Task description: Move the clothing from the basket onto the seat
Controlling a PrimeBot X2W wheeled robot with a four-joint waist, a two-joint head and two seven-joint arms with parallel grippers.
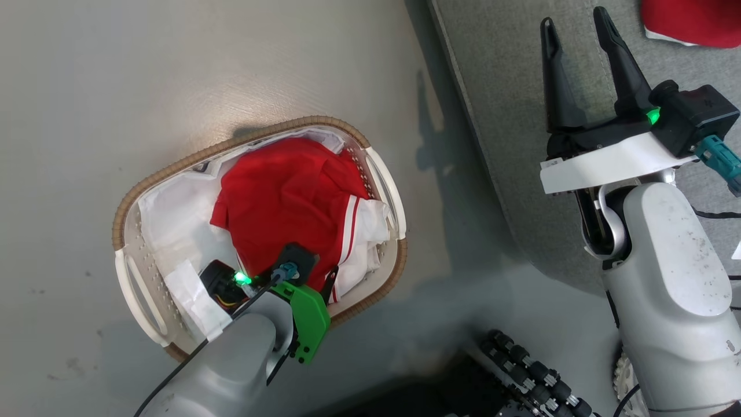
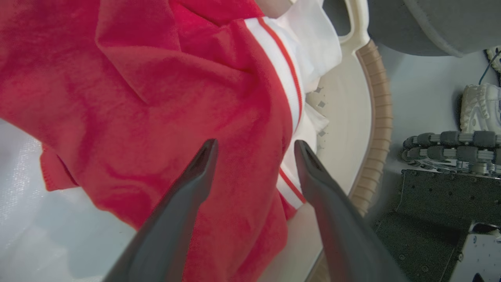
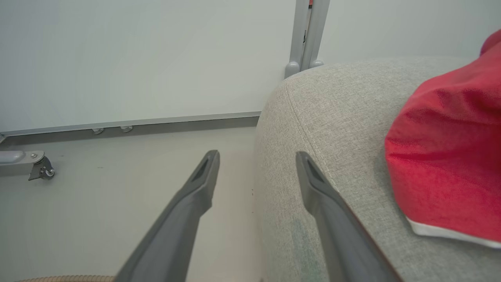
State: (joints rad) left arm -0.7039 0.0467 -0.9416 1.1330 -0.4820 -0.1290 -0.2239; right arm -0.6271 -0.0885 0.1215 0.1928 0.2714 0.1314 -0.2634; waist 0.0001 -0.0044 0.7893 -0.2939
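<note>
- Nearest to us, at the lower left of the head view, our left claw (image 2: 254, 147) is down inside the basket (image 1: 324, 120). Its fingers stand wide apart and hold nothing. The tips are close over the red fabric, but we cannot tell whether they touch it.
- The clothing (image 1: 283, 197) in the basket is a red heap with a white striped panel, lying on a white liner sheet (image 1: 173, 214). We count one heap, but we cannot tell whether it is one garment or more.
- We judge the task partly done: this heap is not yet grasped or carried.
- Further away, at the right of the frame, our right claw (image 1: 574, 20) is also wide and empty, above the edge of the seat (image 1: 521, 116).
- Farthest, in the upper right corner, one red garment (image 1: 694, 20) already lies on the seat.
- Counted: one basket, one seat, two claws, two red heaps.
</note>
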